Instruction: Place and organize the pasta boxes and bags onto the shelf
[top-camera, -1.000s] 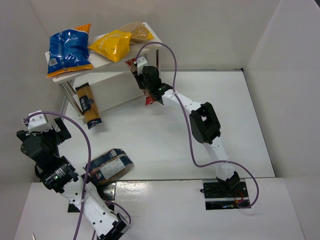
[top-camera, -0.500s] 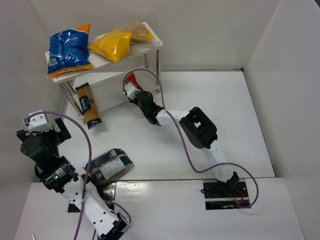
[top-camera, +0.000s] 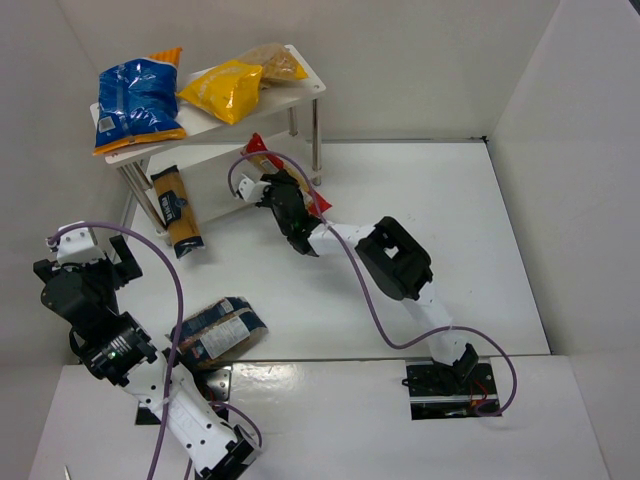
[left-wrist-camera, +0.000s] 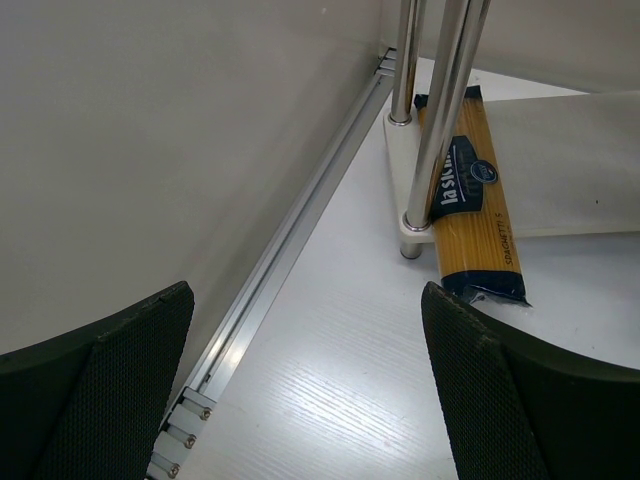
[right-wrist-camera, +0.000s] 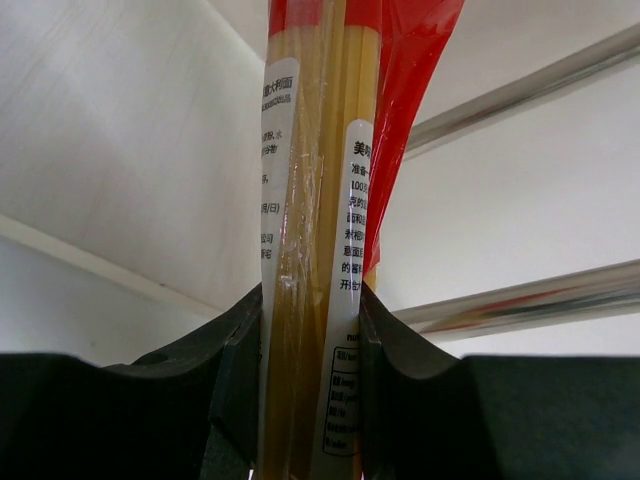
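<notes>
My right gripper is shut on the long red-and-clear packet, held slanted in front of the shelf's lower board, red end towards it. In the right wrist view the right gripper clamps the packet from both sides. Blue, yellow and tan bags lie on the top board. The amber spaghetti pack rests on the lower board's left end. A dark-blue-and-clear bag lies on the table. My left gripper stands open with nothing in it.
Silver shelf legs stand just ahead of the left gripper. An aluminium rail runs along the left wall's foot. White walls close the table in on three sides. The right arm's purple cable loops over the table.
The right arm has turned its gripper, and the red packet with it, in front of the lower board. The left arm has not moved.
</notes>
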